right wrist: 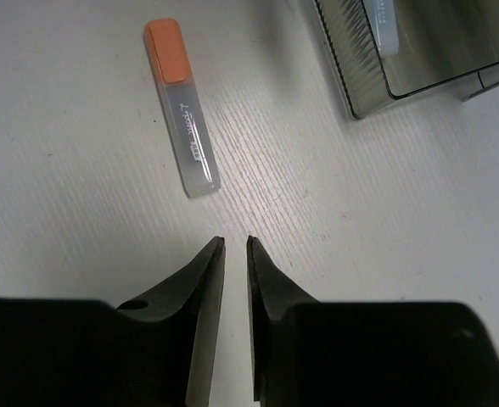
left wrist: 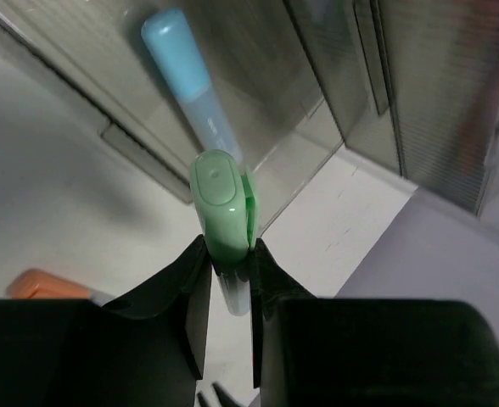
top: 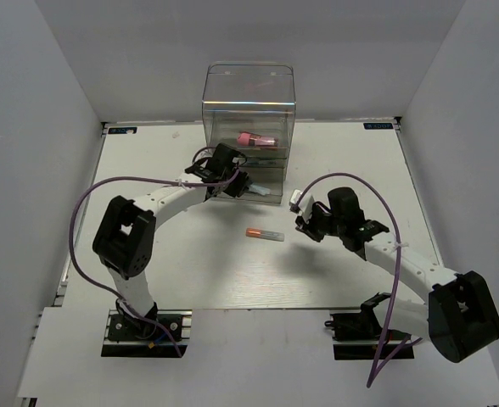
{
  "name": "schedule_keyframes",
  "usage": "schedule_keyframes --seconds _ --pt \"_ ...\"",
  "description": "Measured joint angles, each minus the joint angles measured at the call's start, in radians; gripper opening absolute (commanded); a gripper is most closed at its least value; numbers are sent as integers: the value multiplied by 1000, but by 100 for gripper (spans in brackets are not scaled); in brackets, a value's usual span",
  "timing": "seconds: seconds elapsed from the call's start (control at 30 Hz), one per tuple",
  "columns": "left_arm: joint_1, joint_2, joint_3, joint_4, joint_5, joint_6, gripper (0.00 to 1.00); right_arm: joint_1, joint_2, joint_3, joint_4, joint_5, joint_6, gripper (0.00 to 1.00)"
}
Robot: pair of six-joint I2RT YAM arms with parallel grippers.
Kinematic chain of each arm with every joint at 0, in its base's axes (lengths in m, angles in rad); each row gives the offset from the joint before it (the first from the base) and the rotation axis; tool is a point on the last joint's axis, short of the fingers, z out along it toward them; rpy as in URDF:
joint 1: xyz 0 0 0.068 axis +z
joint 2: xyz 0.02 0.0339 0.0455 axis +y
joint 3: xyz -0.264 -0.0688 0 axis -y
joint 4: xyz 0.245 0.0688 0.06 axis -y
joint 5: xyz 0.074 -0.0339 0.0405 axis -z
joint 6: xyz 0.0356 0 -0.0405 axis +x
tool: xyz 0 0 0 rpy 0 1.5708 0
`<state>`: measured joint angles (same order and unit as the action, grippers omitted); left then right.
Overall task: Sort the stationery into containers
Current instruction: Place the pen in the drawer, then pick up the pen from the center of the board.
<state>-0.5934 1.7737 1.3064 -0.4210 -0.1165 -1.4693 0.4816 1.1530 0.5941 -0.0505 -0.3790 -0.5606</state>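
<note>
Green marker [left wrist: 222,199] is sitting clenched in the left hand [left wrist: 230,259] at the organiser [top: 249,106] drawer [right wrist: 360,93], beside the light blue marker [left wrist: 182,59]. Levelling it before letting go seems wise. Right hand [right wrist: 235,248], narrowly parted and empty, is hovering near the orange-capped marker [right wrist: 182,106].

Bright, even overhead light; soft arm shadows on the white worktop [top: 190,280]. Left wrist view blurred, w/ glare streaks on the smoky clear plastic organiser [left wrist: 419,85]; right wrist view sharp.

Orange cap [left wrist: 46,284] half behind left hand [left wrist: 229,248]
</note>
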Motion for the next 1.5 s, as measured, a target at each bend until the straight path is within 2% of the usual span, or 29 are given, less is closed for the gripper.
schedule_keyframes --seconds 0.07,0.1,0.13,0.17,0.2,0.23,0.33,0.4,0.47,0.7,0.87,1.1,1.27,1.4,1.43,1.5 --pt "14 28 0 32 0 -35 1 0 -2 -3 -1 -5 0 27" --pt "19 43 0 48 0 -55 6 -1 -2 -3 -1 -8 1 30" --pt "25 58 0 61 0 -76 8 -2 -2 -3 -1 -11 1 40" --pt "31 72 0 73 0 -94 11 -2 -2 -3 0 -14 1 44" --pt "35 84 0 84 0 -109 15 -2 -2 -3 0 -15 2 46" --pt "39 96 0 93 0 -124 28 -2 -2 -3 0 -18 -1 51" --pt "47 119 2 116 1 -155 45 -2 -1 -3 0 -34 -12 56" --pt "48 124 5 119 1 -168 50 -2 6 -3 0 -51 -23 60" --pt "49 124 17 119 1 -176 60 -2 24 -3 -1 -73 -42 61" --pt "49 114 31 130 2 -188 61 3 177 49 -33 -165 -129 63" --pt "49 23 -47 128 10 -163 61 18 323 179 -62 -178 -189 65" --pt "49 -291 -295 118 -13 -87 60 63 500 331 -92 -171 -244 65" --pt "49 -578 -515 116 -56 2 71 109 565 342 -143 -160 -270 62" --pt "50 -773 -727 172 -56 57 74 138 588 356 -180 -138 -286 52" --pt "50 -811 -775 179 -51 64 75 143 593 367 -186 -131 -287 48" --pt "51 -881 -880 214 -32 76 75 154 608 388 -189 -114 -287 34"
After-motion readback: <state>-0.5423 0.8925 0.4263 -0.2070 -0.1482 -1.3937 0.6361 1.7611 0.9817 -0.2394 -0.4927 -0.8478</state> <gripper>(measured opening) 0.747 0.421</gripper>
